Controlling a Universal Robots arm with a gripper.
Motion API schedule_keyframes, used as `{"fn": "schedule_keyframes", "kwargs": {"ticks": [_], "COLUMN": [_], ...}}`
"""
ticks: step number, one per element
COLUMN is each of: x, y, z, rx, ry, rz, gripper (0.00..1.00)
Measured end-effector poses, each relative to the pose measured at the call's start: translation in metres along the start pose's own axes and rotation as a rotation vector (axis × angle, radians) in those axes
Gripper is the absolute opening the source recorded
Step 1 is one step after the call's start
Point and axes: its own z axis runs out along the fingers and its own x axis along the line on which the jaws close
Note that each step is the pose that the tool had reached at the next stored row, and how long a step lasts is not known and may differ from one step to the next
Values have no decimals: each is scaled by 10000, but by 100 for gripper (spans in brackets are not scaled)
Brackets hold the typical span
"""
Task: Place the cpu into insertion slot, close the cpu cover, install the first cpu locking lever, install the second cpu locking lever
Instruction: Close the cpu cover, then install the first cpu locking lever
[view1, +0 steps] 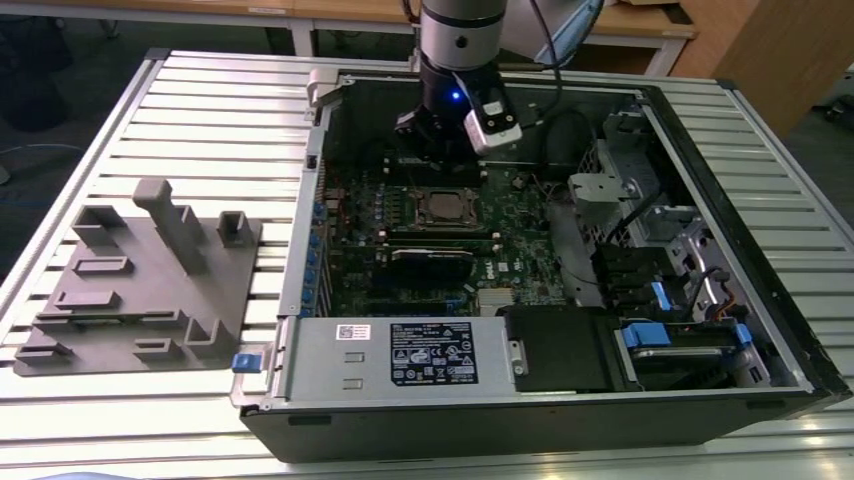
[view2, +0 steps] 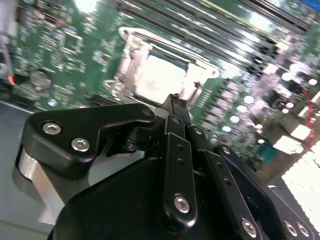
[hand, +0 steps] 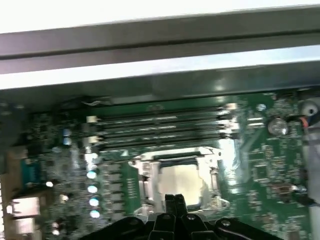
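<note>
**Closed claw just above the socket**

The cpu (hand: 181, 179) lies in the socket (view1: 447, 208), and the cover (hand: 175, 156) seems to be folded down around it as a metal frame. The claw (view2: 174, 100) hangs over the socket's edge with its fingers pressed together, holding nothing I can see.

I judge the main risk to be a slip. The narrow tip could miss a thin lever and scrape the small parts of the green board (view1: 521, 225) beside the socket, or push the cover askew.

The claw's own body hides the socket's nearest edge. The levers are hard to make out, and I cannot tell if the cover sits fully flat.
</note>
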Motion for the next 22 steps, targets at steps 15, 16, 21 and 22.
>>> {"fn": "schedule_keyframes", "kwargs": {"ticks": [15, 16, 21, 22], "x": [-55, -55, -55, -55], "y": [5, 5, 5, 5], "z": [47, 52, 53, 53], "rx": [0, 0, 0, 0], "ry": [1, 1, 0, 1], "rz": [1, 0, 0, 0], "gripper": [11, 11, 11, 11]}}
